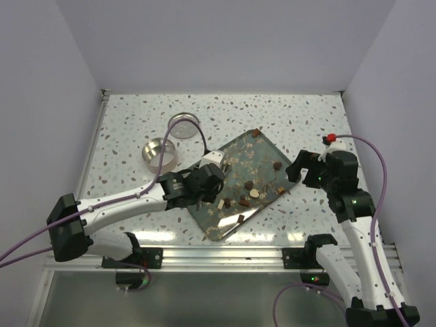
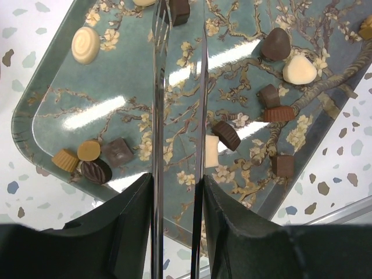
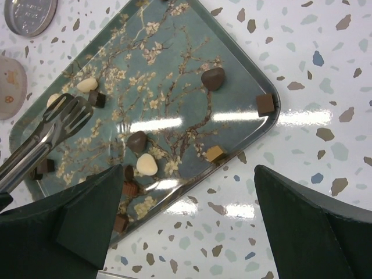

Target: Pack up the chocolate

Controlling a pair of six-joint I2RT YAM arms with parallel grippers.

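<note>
The chocolate lies scattered on a teal blossom-patterned tray [image 1: 231, 160]. In the left wrist view I see a cream round [image 2: 86, 45], a cream heart [image 2: 299, 70] and a tan and dark cluster [image 2: 93, 160]. My left gripper [image 2: 177, 186] is shut on metal tweezers [image 2: 158, 104] and hovers over the tray's near-left part [image 1: 204, 185]. The tweezer arms stand apart, and a dark square [image 2: 179, 10] sits between their tips. My right gripper [image 3: 189, 174] is open and empty over the tray's right edge [image 1: 303, 167]. Near it are a tan square [image 3: 214, 154] and a brown square [image 3: 265, 104].
A round metal tin [image 1: 161, 153] and its lid [image 1: 184, 128] sit on the speckled table left of the tray. White walls close in the left, back and right sides. A metal rail runs along the near edge.
</note>
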